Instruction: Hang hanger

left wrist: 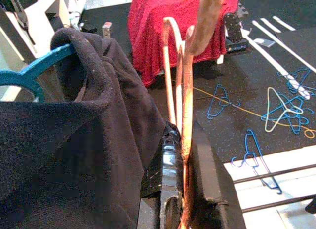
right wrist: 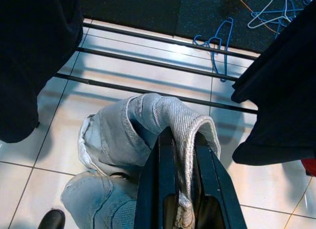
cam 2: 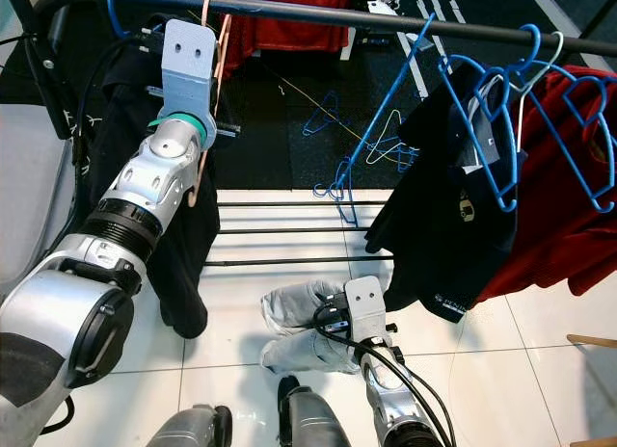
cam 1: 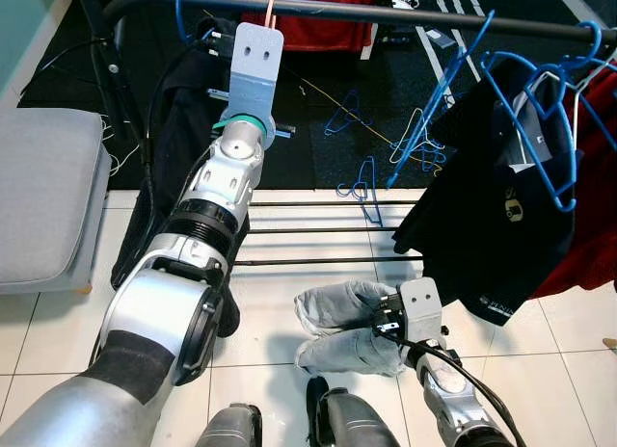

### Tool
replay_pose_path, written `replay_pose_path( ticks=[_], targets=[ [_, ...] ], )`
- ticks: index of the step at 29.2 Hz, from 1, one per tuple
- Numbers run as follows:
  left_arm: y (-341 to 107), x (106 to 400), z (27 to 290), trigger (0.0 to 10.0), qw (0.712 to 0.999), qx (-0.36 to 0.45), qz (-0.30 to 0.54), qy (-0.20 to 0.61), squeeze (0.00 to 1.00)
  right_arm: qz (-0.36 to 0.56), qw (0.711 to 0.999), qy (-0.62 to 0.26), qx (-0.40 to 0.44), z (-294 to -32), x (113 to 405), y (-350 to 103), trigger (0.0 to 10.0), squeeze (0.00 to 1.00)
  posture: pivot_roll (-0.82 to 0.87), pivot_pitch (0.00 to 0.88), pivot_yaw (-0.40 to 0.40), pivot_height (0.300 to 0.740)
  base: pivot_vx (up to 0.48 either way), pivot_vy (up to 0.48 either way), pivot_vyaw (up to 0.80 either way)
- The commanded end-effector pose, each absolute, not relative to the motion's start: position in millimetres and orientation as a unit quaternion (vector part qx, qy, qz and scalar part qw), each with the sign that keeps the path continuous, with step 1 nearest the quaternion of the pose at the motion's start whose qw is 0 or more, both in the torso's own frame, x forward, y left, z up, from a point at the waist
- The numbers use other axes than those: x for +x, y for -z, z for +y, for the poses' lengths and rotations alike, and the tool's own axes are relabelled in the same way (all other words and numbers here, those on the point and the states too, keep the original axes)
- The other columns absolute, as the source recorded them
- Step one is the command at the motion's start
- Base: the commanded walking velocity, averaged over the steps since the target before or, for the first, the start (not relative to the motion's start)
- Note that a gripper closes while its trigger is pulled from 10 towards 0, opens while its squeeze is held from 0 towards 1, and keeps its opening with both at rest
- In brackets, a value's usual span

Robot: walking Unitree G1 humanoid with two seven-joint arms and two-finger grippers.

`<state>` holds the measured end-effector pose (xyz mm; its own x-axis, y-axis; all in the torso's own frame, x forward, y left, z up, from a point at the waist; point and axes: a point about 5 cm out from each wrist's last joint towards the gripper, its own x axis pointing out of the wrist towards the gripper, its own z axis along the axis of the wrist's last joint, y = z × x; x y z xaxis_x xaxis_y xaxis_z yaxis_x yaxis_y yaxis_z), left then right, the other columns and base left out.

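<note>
A thin pink hanger (left wrist: 185,91) stands upright between the black fingers of my left gripper (left wrist: 183,135), which is shut on it. My left arm is raised to the black rail (cam 1: 386,13). The hanger's hook (cam 2: 210,4) crosses the rail line; I cannot tell whether it rests on the rail. Just left of it, a black garment (cam 1: 174,129) hangs from a blue hanger (left wrist: 29,73). Low over the tiles, my right gripper (right wrist: 181,140) is shut on a fold of light grey jeans (right wrist: 128,125), hanging above the floor.
Several blue hangers (cam 1: 540,110) on the rail's right half carry a black shirt (cam 1: 482,216) and a red garment (cam 2: 569,216). Loose hangers (cam 1: 362,182) lie on the black mat behind the rack's lower bars (cam 1: 328,230). A grey cushion (cam 1: 48,197) stands left.
</note>
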<state>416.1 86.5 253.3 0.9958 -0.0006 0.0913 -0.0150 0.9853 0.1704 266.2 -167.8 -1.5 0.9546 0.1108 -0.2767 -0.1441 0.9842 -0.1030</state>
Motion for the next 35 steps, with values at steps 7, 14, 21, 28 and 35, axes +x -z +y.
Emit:
replay_pose_path(
  ticks=[7,14,21,28,35],
  targets=[
    [-280,415,84,10.0,0.989,0.084,-0.109,0.050,0.00,0.135,0.987,-0.065,-0.065,-168,263,3,10.0,0.00,-0.06,0.131,0.011,0.740,0.000,0.000,0.00],
    [-288,409,95,10.0,0.973,0.138,-0.141,0.117,0.00,0.135,0.987,-0.060,-0.065,-171,261,4,10.0,0.00,-0.06,0.138,0.012,0.740,0.000,0.000,0.00],
    [-276,401,111,10.0,0.950,0.218,-0.131,0.179,0.00,0.136,0.987,-0.059,-0.067,-174,259,4,10.0,0.00,-0.05,0.137,0.009,0.740,0.000,0.000,0.00],
    [-251,390,129,10.0,0.951,0.211,-0.109,0.196,0.00,0.136,0.986,-0.060,-0.070,-176,260,4,10.0,0.00,-0.05,0.134,-0.003,0.740,0.000,0.000,0.00],
    [-197,364,138,10.0,0.953,0.179,-0.066,0.237,0.00,0.130,0.985,-0.080,-0.082,-178,263,0,10.0,0.00,-0.05,0.134,-0.011,0.740,0.000,0.000,0.00]
  ],
)
